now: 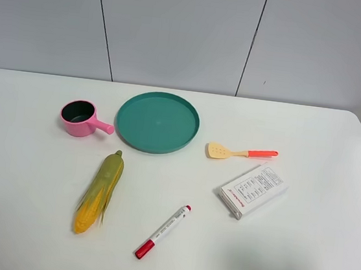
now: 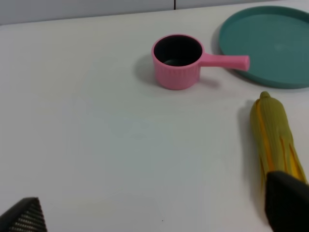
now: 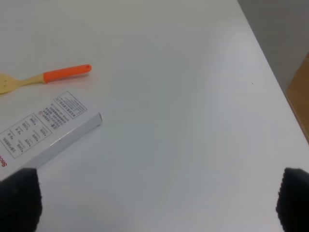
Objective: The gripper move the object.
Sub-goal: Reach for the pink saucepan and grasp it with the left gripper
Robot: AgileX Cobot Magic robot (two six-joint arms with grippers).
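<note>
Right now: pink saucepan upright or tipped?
Upright. The pink saucepan sits on its base, dark opening facing up, handle level.

Teal plate [image 1: 158, 122] at the back, spatula [image 1: 240, 153] beside it; white box [image 1: 253, 191], red marker [image 1: 163, 232], corn [image 1: 100, 191] nearer.

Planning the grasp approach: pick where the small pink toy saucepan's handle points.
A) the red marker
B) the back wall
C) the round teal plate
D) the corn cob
C: the small pink toy saucepan has its short straight handle aimed at the rim of the round teal plate.
</note>
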